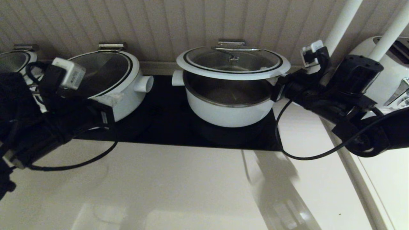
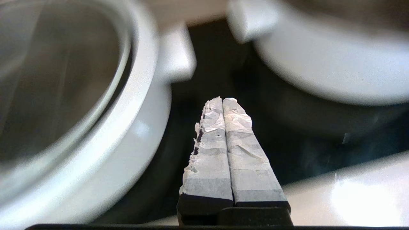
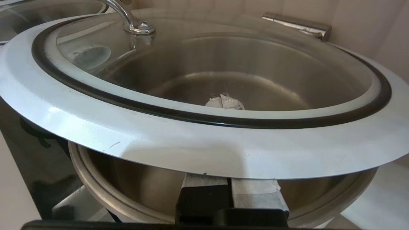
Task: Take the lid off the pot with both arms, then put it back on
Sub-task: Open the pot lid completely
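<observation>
Left gripper [image 2: 223, 105] is seen closed on nothing, beside the wider pot [image 1: 124, 92]. The lid [image 1: 233, 65] is held raised above the pot [image 1: 228, 110]; right gripper [image 3: 228, 185] closed beneath its rim.

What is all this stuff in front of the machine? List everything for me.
Round deep white pot with steel inside: one, white, right part of cooktop.
Round glass lid with broad white rim: one, clear and white, over that pot, front edge raised.
Wider, shallower white pot with tubular stub: one, white, lidded, on the left.
Flat black cooktop: one, black, against the wall.
Pale countertop: one, cream, in front.
White toaster: one, white, far right.
Left end effector: one, tape-wrapped, shut, beside the wider pot.
Right end effector: one, black, shut, under the lid's right rim.
</observation>
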### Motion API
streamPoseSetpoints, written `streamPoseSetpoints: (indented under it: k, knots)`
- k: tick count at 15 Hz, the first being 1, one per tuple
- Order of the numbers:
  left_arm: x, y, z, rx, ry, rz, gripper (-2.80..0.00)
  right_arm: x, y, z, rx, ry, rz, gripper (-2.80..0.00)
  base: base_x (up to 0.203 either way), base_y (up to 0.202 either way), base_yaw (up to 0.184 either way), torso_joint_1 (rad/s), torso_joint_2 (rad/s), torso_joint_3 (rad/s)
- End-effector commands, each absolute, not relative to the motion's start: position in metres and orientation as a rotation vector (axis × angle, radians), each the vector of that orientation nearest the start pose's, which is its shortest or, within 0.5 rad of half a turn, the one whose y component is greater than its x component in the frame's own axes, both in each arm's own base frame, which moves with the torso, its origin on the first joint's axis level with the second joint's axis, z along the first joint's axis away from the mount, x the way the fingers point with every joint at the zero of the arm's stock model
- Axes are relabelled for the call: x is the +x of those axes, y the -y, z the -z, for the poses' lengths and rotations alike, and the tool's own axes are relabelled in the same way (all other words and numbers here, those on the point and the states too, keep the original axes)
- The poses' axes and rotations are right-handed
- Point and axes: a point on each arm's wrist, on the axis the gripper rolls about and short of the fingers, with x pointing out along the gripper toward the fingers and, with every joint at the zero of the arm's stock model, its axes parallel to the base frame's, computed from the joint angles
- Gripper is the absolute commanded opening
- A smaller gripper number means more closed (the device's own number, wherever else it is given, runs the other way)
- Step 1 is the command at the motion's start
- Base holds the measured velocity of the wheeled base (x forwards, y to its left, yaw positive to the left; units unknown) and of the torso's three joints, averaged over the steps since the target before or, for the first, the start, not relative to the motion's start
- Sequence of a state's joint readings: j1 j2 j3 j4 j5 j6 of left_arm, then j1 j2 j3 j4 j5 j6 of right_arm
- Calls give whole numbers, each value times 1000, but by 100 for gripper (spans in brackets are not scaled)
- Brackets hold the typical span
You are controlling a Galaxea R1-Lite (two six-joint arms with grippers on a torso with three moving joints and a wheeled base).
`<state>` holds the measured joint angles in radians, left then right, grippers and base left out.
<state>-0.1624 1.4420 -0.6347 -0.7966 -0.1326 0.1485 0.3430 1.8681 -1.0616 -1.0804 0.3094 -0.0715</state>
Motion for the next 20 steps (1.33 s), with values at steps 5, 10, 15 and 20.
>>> streamPoseSetpoints:
  k: [5,10,15,20]
  knots:
    - [152,10,-181,71,-68,181,-280,337,-127,-247,-61,328,-638,-280,0,0,0,0,0,0]
    - [121,8,-155,49,-121,182,-280,336,-127,-248,-61,338,-639,-280,0,0,0,0,0,0]
    - [87,7,-129,34,-164,184,-280,336,-127,-248,-61,339,-637,-280,0,0,0,0,0,0]
    - [50,5,-117,31,-196,187,-280,336,-127,-248,-61,339,-637,-280,0,0,0,0,0,0]
